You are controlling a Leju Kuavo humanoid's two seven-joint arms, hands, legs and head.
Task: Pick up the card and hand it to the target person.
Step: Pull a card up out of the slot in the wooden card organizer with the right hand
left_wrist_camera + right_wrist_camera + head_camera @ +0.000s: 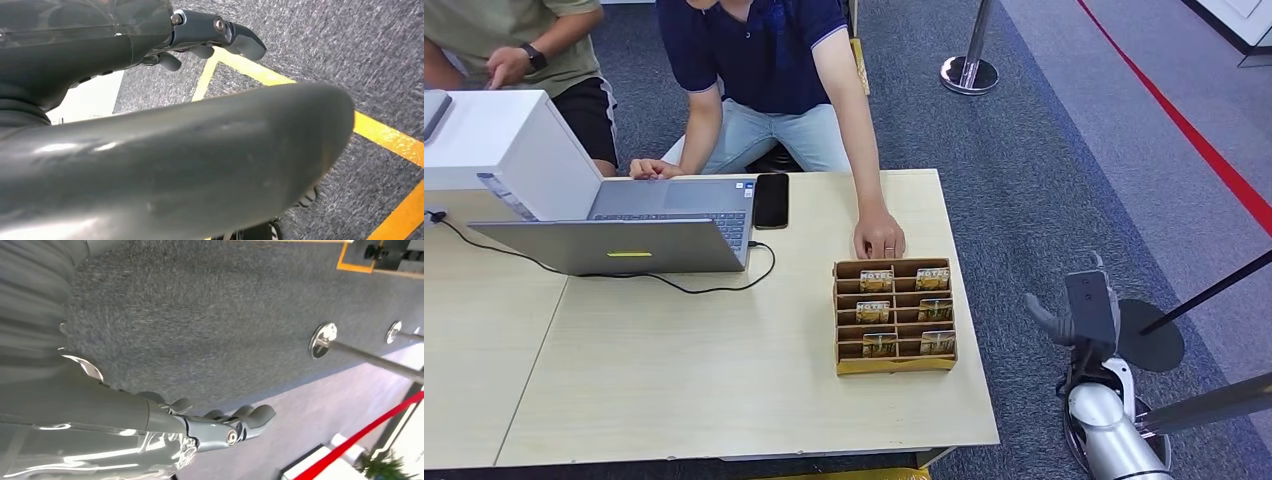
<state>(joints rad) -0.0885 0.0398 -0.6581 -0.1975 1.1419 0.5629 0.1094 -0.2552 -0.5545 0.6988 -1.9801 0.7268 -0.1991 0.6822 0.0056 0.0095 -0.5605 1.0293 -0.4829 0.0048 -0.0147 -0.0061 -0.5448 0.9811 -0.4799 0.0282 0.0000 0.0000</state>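
Note:
A brown cardboard card holder [894, 362] stands on the wooden table [674, 380] near its right edge, with several gold "HOTEL" cards [876, 281] upright in its slots. A person in a navy polo shirt [754, 60] sits behind the table, one hand [879, 238] resting at the holder's back edge. My right hand [1084, 310] is raised off the table's right side, level with the holder, its fingers [250, 417] spread and holding nothing. My left hand [215, 32] hangs over grey carpet with yellow tape, with nothing in it.
An open laptop [624, 235] with a black cable, a black phone [771, 200] and a white box [494, 150] sit on the table's left and back. A second person [504, 40] sits at the far left. Stanchions [969, 70] and a dark round base [1149, 335] stand on the carpet to the right.

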